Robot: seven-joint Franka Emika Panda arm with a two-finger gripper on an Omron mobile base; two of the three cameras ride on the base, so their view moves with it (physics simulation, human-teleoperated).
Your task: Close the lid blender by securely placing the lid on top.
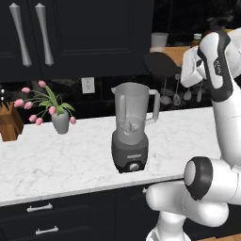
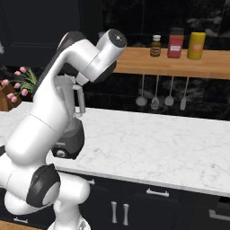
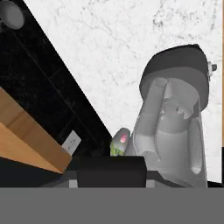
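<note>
The blender (image 1: pixel 131 127) stands on the white marble counter (image 1: pixel 56 160), a clear grey-tinted jar with a side handle on a dark base with a round knob. The jar's mouth is uncovered. The black lid (image 1: pixel 160 65) hangs in the air above and to the right of that mouth, apart from the jar. My gripper (image 1: pixel 178 68) is shut on the lid's right edge. In the hand view the lid (image 3: pixel 111 171) is a dark slab held in my gripper (image 3: pixel 111 177), with the blender (image 3: pixel 175 127) above and to the right. In the right base view my arm hides most of the blender (image 2: pixel 69 141).
A vase of pink tulips (image 1: pixel 60 121) and a wooden knife block (image 1: pixel 9 123) stand at the counter's left. A wooden shelf (image 2: pixel 179 60) with jars runs along the back wall, with utensils (image 2: pixel 155 96) hanging under it. Dark upper cabinets (image 1: pixel 70 37) hang above.
</note>
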